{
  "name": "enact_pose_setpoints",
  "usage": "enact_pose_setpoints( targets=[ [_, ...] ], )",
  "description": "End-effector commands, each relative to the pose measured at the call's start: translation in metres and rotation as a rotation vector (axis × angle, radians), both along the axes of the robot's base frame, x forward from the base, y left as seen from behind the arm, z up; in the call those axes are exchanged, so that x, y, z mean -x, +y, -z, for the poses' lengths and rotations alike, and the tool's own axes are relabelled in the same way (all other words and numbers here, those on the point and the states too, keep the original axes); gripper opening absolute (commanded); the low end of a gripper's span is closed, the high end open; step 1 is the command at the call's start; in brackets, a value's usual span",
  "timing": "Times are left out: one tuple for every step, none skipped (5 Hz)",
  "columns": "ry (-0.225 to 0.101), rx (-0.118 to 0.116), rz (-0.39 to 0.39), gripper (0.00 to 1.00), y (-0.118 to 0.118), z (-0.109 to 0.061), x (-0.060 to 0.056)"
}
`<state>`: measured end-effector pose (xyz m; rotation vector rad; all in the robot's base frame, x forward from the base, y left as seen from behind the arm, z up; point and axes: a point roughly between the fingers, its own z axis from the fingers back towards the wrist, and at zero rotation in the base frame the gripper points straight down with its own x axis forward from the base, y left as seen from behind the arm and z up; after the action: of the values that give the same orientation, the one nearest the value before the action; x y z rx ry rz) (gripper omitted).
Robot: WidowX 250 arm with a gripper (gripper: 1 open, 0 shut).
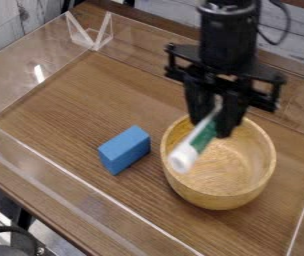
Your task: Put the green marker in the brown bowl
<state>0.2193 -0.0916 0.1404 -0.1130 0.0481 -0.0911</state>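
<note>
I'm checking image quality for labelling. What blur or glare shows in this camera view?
Camera view: the tool and green marker are motion-smeared over the brown bowl; the blue block is sharper; bright glare streaks the clear wall at left.

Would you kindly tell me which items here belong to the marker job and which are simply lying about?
Belongs to the job:
green marker, held in the end effector
brown bowl, beneath the marker

Lying about:
blue block, on the table beside the bowl

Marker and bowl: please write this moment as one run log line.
gripper: shut on marker | marker: tilted, in the air over bowl | block: on table, left of bowl
</note>
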Motion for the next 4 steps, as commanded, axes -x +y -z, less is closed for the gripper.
enact_pose_setpoints(
  targets=[
    [-0.058,0.009,-0.024,0.0,-0.015,-0.006,-0.002],
    [-0.065,0.007,-0.029,0.0,-0.019,0.002,-0.001],
    [-0.077,0.003,-0.033,0.0,-0.02,0.01,0.0],
    [-0.091,0.002,-0.036,0.0,-0.019,0.018,0.0]
  ],
)
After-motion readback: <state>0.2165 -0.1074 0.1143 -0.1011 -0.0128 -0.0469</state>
